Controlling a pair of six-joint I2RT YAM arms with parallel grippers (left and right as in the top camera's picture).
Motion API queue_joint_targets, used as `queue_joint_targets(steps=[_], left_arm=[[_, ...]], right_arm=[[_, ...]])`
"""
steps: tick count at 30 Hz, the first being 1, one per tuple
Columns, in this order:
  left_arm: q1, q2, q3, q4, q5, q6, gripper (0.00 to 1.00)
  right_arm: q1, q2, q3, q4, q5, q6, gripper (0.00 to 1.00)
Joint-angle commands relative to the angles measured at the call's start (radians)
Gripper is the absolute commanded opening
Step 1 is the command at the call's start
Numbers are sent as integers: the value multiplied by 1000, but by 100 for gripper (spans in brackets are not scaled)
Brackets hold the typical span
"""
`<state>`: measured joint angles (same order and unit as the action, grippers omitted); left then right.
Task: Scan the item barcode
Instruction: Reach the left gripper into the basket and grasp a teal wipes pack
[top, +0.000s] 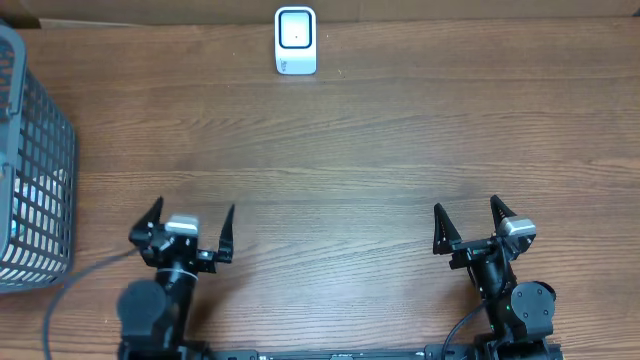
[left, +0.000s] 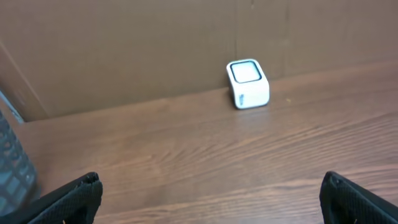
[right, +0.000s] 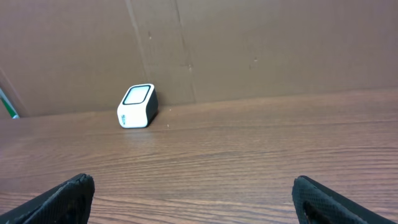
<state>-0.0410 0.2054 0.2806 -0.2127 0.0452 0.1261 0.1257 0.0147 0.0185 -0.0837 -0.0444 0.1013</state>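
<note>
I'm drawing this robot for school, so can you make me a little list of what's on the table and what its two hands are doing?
scanner: small white box with a pale, dark-rimmed window, at the far middle of the table
basket: grey mesh, at the left edge, partly out of view
inside basket: something pale behind the mesh, too unclear to name
left gripper: open, empty, near side
right gripper: open, empty, near side
scanning: not started, nothing at the scanner

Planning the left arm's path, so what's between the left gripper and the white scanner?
Nothing: the overhead view shows only bare wooden table between the left gripper and the scanner; the left wrist view agrees.
</note>
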Motion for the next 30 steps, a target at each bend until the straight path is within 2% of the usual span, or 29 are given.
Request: queue_joint_targets(steps=[1, 6, 10, 12, 16, 18, 24, 27, 30], left_arm=[[8, 179, 214, -70, 47, -33, 100], [8, 482, 565, -294, 89, -57, 100], [8, 733, 905, -562, 119, -63, 100], [8, 859, 1086, -704, 179, -63, 100], [8, 1035, 1330, -866, 296, -62, 100], [8, 1111, 1407, -889, 297, -63, 99], [13, 1175, 1444, -812, 293, -67, 100], [62, 1176, 1482, -774, 176, -163, 100], [182, 1176, 1530, -769, 54, -272, 100]], right_arm=[[-3, -12, -10, 2, 6, 3, 100], [-3, -12, -10, 2, 6, 3, 100], [-3, -12, -10, 2, 6, 3, 100], [-3, -12, -10, 2, 6, 3, 100], [-3, -12, -10, 2, 6, 3, 100], [-3, -12, -10, 2, 6, 3, 100], [-3, -12, -10, 2, 6, 3, 100], [-3, -12, -10, 2, 6, 3, 100], [-3, -12, -10, 2, 6, 3, 100]])
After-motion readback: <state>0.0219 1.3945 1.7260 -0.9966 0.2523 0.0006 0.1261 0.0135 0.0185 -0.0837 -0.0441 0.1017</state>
